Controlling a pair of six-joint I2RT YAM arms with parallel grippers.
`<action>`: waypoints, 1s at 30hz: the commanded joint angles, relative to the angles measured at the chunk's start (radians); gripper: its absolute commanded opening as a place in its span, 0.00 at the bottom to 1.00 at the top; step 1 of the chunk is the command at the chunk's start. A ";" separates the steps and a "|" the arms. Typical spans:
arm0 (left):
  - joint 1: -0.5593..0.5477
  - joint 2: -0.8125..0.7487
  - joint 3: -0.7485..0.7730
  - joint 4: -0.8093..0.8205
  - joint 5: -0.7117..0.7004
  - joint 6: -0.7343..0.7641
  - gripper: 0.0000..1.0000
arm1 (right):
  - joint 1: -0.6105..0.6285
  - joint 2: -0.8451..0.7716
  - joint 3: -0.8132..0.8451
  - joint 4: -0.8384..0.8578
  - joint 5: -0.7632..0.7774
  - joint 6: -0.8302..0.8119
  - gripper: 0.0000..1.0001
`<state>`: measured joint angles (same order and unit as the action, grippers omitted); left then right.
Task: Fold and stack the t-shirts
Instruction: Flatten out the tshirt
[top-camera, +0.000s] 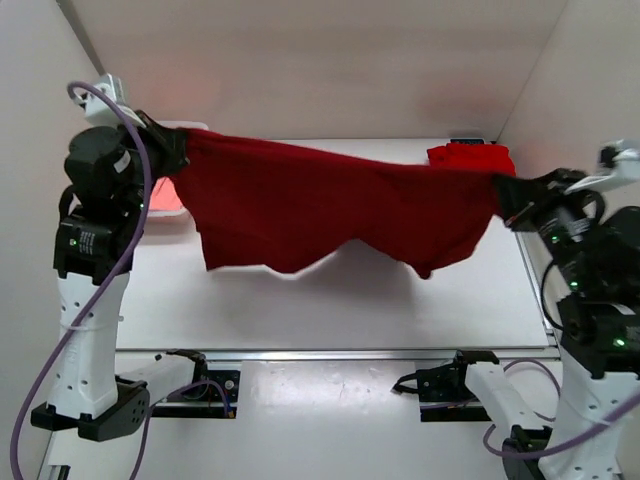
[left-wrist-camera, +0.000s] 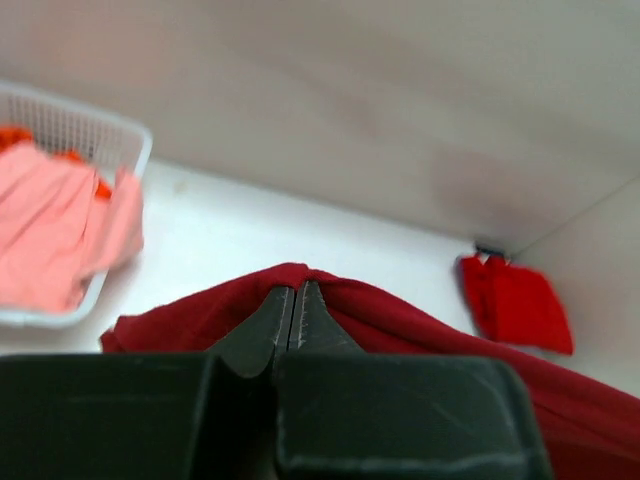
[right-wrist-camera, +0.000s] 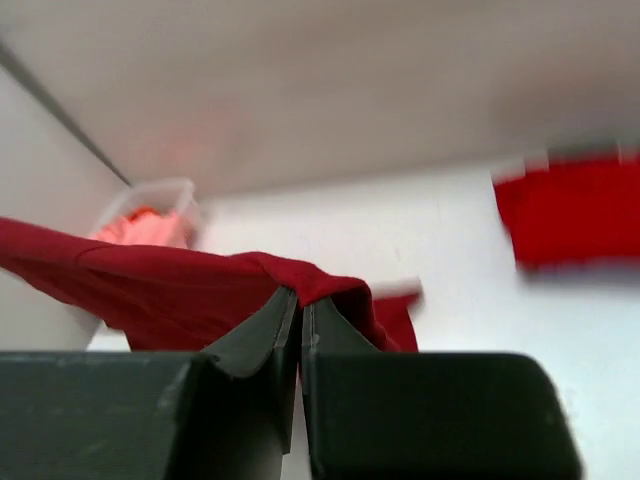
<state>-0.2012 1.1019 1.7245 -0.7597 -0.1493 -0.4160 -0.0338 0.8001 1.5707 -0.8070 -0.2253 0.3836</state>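
A large dark maroon t-shirt (top-camera: 320, 205) hangs stretched in the air between my two grippers, its lower edge sagging above the table. My left gripper (top-camera: 168, 148) is shut on its left end, seen pinched in the left wrist view (left-wrist-camera: 297, 285). My right gripper (top-camera: 508, 195) is shut on its right end, seen in the right wrist view (right-wrist-camera: 300, 295). A folded bright red t-shirt (top-camera: 470, 158) lies at the back right of the table. Salmon-pink and orange shirts (left-wrist-camera: 60, 215) lie in the basket.
A white lattice basket (left-wrist-camera: 125, 140) stands at the back left, partly hidden behind the left arm in the top view. White walls enclose the table on three sides. The table's front edge has a metal rail (top-camera: 330, 352).
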 joint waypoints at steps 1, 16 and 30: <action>0.020 0.052 0.109 -0.024 -0.048 0.023 0.00 | 0.011 0.074 0.175 0.093 0.055 -0.087 0.00; 0.077 0.355 0.069 0.119 0.091 -0.006 0.00 | 0.055 0.768 0.492 0.040 -0.074 -0.103 0.00; 0.147 0.560 0.584 0.112 0.255 -0.078 0.00 | 0.077 0.765 0.734 0.169 0.044 -0.121 0.00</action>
<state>-0.0925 1.8221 2.1712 -0.7284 0.0593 -0.4641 0.0975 1.8091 2.3447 -0.8364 -0.1783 0.2413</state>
